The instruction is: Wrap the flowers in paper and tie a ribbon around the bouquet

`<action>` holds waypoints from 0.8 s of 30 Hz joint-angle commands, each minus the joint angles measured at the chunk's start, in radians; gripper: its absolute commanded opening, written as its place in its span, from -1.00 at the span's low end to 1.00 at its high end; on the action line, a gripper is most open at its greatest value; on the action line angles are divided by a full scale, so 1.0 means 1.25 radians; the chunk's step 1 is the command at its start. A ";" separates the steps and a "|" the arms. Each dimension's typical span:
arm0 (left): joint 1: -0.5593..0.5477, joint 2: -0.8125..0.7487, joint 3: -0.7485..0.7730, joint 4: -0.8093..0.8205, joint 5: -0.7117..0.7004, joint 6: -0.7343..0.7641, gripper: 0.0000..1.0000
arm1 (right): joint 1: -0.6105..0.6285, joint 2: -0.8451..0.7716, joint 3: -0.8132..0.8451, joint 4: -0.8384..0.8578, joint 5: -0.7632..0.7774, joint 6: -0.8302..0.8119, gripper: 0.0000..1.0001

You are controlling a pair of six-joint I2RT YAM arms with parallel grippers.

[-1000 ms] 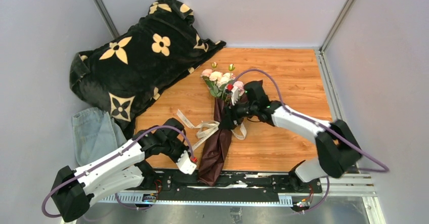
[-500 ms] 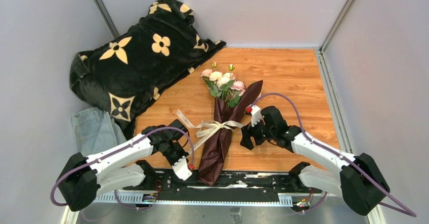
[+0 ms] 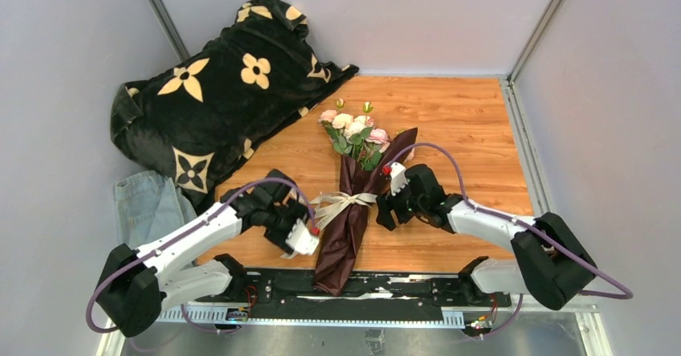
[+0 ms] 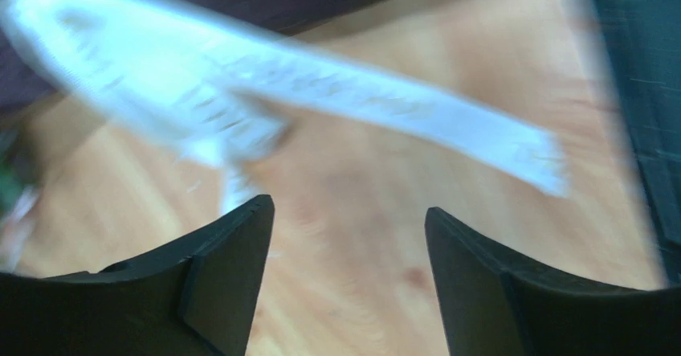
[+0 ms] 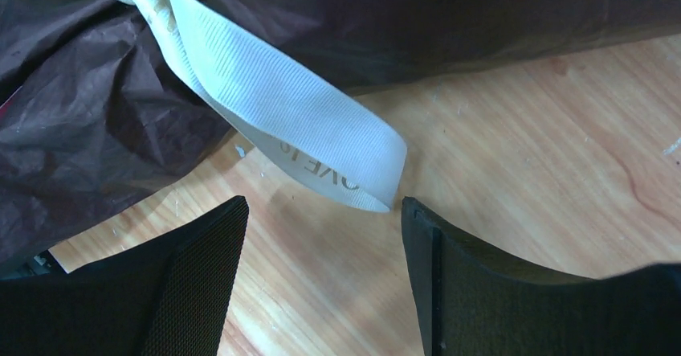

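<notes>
**tied bouquet on the bench, both tools open beside it**

the bouquet (image 3: 344,219) lies lengthwise on the wooden bench (image 3: 466,131). the flowers (image 3: 353,135) are at the far end, and the narrow end of the maroon paper (image 3: 333,259) reaches onto the black rail (image 3: 401,288) at the near edge. the ribbon (image 3: 341,202) is knotted round the middle of the paper, with loops spreading left and a loop to the right.

the left tool (image 4: 347,207) sits just left of the bouquet's lower half. its fingers stand well apart with nothing between them. its own view is blurred, showing only a strip of ribbon lying across the bench ahead of the fingers, with dark paper behind.

the right tool (image 5: 324,201) sits just right of the knot, wide open and empty. a printed ribbon loop bends back just ahead of the gap between its fingers, resting on the bench and against the crinkled paper, so it lies between that tool and the bouquet.

a black blanket (image 3: 217,91) with cream flower prints is heaped at the far left, its edge lapping onto the bench. a denim (image 3: 148,207) cloth lies off the bench's left side, nearer than the blanket. two small yellow buds (image 3: 353,105) sit just beyond the flowers. the right arm's purple cable (image 3: 450,159) arcs above the bench beside the paper's upper flap.
</notes>
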 commanded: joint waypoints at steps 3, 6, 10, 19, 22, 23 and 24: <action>0.074 0.082 0.023 0.404 -0.023 -0.363 0.66 | -0.005 0.063 0.022 0.068 -0.002 -0.040 0.49; 0.041 0.133 0.024 0.456 -0.046 -0.409 0.69 | -0.003 0.090 0.034 0.071 -0.028 -0.050 0.46; 0.006 0.186 0.004 0.539 -0.105 -0.400 0.62 | 0.011 0.104 0.039 0.081 -0.034 -0.056 0.37; -0.020 0.205 -0.001 0.477 -0.031 -0.356 0.18 | 0.013 0.099 0.027 0.074 -0.067 -0.040 -0.40; -0.028 0.208 -0.025 0.521 -0.036 -0.372 0.07 | 0.012 0.099 0.030 0.054 -0.066 -0.037 -0.75; -0.034 0.207 -0.027 0.525 -0.043 -0.371 0.05 | 0.013 0.099 0.034 0.044 -0.068 -0.036 -0.82; -0.036 0.206 -0.031 0.524 -0.044 -0.370 0.02 | 0.013 0.097 0.037 0.032 -0.069 -0.034 -0.88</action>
